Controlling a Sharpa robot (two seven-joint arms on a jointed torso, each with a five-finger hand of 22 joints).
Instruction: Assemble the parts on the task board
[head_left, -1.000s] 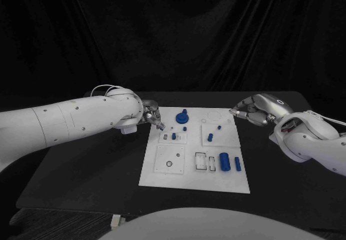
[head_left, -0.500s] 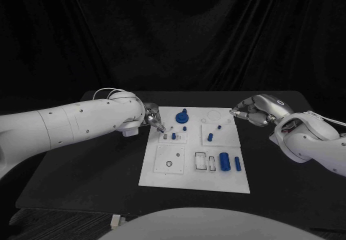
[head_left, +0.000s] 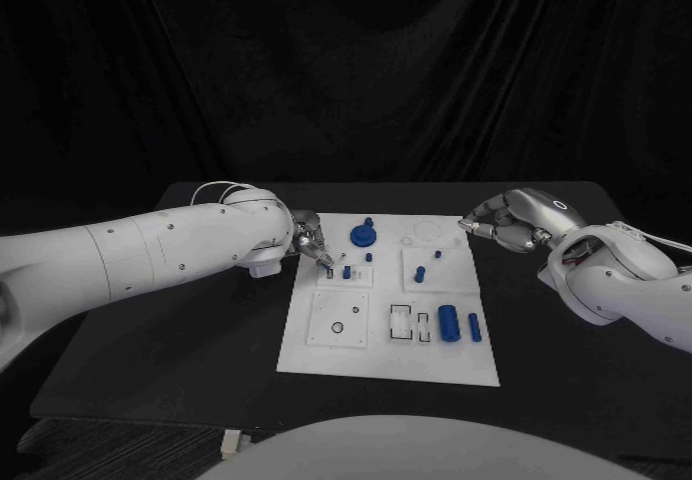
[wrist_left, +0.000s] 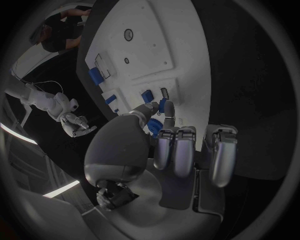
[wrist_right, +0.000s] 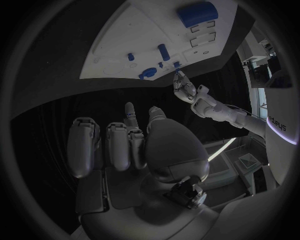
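Task board (head_left: 346, 350): white plate in the middle of the black tabletop (head_left: 173, 340), blue parts spread over its far and right sections.
Left hand (head_left: 310, 240): at the board's far-left corner, fingers (wrist_left: 164, 111) drawn together on a small blue part (wrist_left: 162, 105), just above the board.
Right hand (head_left: 508, 220): beside the board's far-right corner, off the plate, fingers (wrist_right: 119, 145) curled in, nothing held.
Round blue part (head_left: 364, 236): far middle of the board.
Blue cylinders (head_left: 451, 324): near-right section, lying side by side.
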